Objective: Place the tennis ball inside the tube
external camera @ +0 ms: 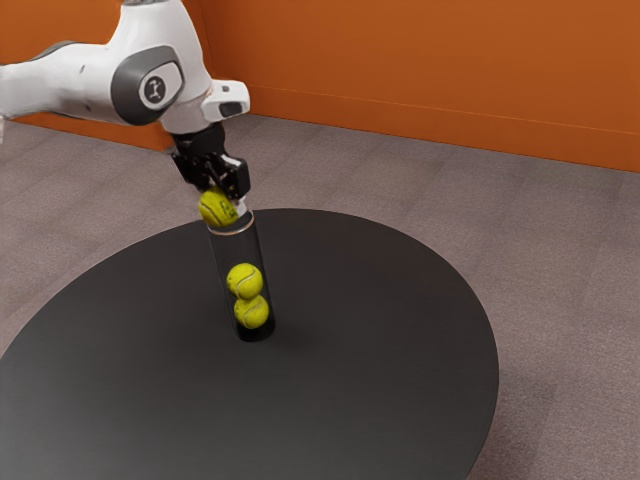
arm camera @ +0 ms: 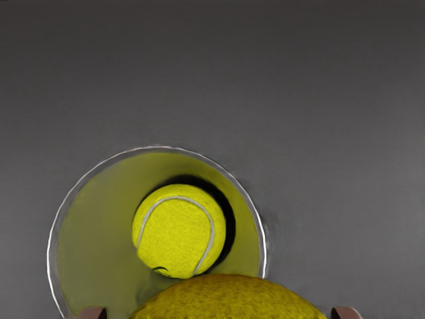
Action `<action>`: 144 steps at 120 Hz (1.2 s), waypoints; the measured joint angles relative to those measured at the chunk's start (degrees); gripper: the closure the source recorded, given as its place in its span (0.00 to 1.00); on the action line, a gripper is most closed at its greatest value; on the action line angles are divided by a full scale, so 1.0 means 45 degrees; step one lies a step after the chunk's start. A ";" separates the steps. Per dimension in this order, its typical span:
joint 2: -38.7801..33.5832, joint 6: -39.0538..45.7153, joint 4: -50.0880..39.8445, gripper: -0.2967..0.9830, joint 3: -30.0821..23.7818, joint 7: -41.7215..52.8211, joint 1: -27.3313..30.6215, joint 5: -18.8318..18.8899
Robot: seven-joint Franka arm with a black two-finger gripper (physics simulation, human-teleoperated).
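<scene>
My hand (external camera: 225,203) is pinched around the tennis ball (external camera: 216,209), a finger to each side of it, just over the mouth of the clear tube (external camera: 237,250). I have it from above because the tube stands upright on the round black counter (external camera: 380,330), and the only way in that I can see is the open top; gripped high like this, the ball's underside is left free to lead the way down. Inside the tube two more balls are stacked, the upper ball (external camera: 244,281) resting on the lower ball (external camera: 252,311) near the dark base (external camera: 256,331), with room above them that looks enough for mine. The walls keep that pair one over the other, which is why they do not roll away. My ball is not yet in its place — it sits off-centre, toward the exterior view's left of the tube's mouth, and in the wrist view it overlaps one side of the rim (arm camera: 261,229). Whether it touches that rim I can't fairly say, since my fingers and the ball crowd that spot. I judge the work nearly done: a small shift toward the tube's middle, a little lowering, then letting go. Released from here — off to one side — the ball might catch on the rim and tumble outside, or pressing down might tip the tube.
</scene>
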 joint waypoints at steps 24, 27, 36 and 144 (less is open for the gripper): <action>0.0534 -0.0221 0.0614 0.50 -0.0005 0.0010 0.0358 0.0057; 0.0560 -0.0239 0.0662 0.50 -0.0005 0.0010 0.0431 0.0064; 0.0725 -0.0277 0.0844 0.50 0.0001 0.0013 0.0485 0.0078; -0.0471 -0.1614 0.1692 0.25 0.0313 -0.0018 -0.0429 0.0224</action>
